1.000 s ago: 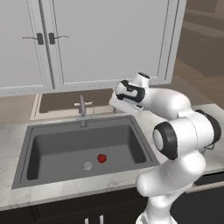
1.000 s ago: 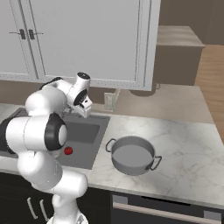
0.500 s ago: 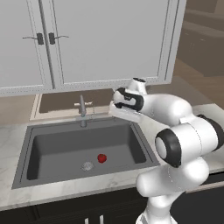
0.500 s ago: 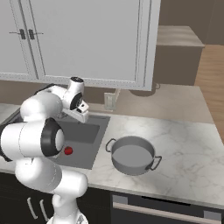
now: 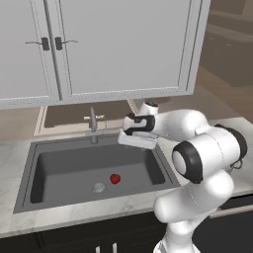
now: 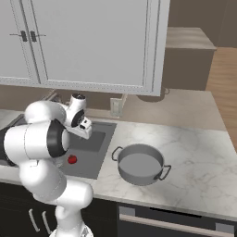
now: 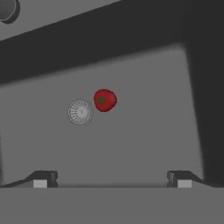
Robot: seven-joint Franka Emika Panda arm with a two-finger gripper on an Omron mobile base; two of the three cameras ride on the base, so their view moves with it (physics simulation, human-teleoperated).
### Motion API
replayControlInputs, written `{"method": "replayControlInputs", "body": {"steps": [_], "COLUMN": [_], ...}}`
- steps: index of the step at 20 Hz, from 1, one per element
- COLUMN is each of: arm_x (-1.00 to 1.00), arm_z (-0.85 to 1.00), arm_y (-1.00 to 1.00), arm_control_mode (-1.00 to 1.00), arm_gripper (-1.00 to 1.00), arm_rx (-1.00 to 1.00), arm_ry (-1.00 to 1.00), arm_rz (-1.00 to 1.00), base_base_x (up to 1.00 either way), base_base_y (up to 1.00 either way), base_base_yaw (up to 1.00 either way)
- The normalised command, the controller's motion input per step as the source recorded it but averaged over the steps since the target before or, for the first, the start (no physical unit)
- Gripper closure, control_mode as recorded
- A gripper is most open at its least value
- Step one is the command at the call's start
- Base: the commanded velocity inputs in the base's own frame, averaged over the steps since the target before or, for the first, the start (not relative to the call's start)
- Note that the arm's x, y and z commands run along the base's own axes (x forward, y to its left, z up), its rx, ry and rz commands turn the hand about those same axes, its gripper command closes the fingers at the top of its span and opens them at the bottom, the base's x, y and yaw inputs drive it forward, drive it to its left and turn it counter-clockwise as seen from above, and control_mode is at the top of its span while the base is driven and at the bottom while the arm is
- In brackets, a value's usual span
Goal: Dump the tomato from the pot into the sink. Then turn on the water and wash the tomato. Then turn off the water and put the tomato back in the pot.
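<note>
Left base view: arm bent over the sink (image 5: 34, 168), gripper (image 5: 134, 140) wide open and empty above the tomato (image 5: 115, 179).

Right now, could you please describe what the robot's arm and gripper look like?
The arm is made of glossy white, rounded segments with dark grey to black rings at the joints. It ends in a flat white hand with a dark block at the wrist. The gripper has two small dark finger tips, each with a pale patch on its face. No markings can be made out.
</note>
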Motion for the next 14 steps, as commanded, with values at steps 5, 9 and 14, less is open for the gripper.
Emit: {"method": "replayControlInputs", "body": {"steps": [5,9,14], "arm_x": [0.0,0.0,0.02], "arm_z": [-0.39,-0.33,-0.38], "arm_y": [0.36,0.18,0.02], "arm_control_mode": [-1.0,-1.0,-1.0], "arm_gripper": [-1.0,-1.0,-1.0], "arm_rx": [-0.01,-0.08,-0.12], "arm_ry": [0.0,0.0,0.0], "arm_rz": [0.12,0.09,0.04], "base_base_x": [0.0,0.0,0.0], "base_base_y": [0.0,0.0,0.0], "base_base_yaw": [0.0,0.0,0.0]}}
